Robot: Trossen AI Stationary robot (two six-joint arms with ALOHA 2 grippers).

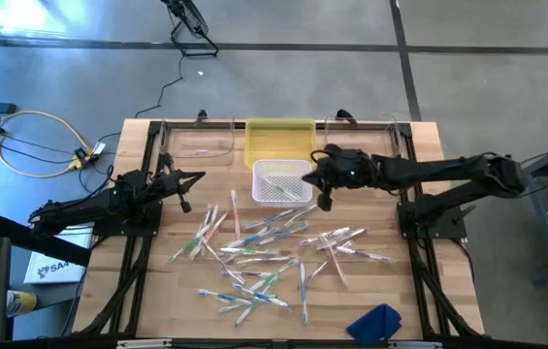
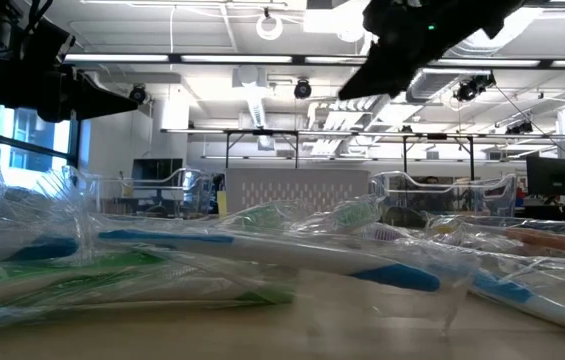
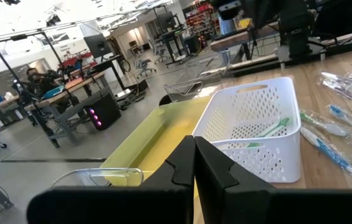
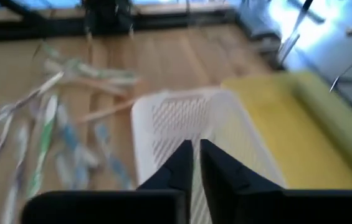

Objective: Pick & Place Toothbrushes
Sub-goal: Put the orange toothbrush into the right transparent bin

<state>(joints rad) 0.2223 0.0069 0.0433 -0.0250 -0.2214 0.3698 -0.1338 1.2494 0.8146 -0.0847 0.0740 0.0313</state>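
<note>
Now your right end effector (image 1: 324, 180), pressed together and empty, hangs by the basket (image 1: 282, 181) near the counter's far edge, so reach next for the toothbrushes (image 1: 254, 254) mid-counter.

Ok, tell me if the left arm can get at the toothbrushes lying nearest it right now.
Probably yes. The left claw hangs shut above the table, and the nearest toothbrushes lie loose beside it with nothing covering them.

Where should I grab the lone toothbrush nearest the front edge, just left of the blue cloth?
Grip that toothbrush mid-handle, coming straight down. It lies flat, pointing roughly front to back and apart from its neighbours, so close the fingers across its narrow width.
</note>
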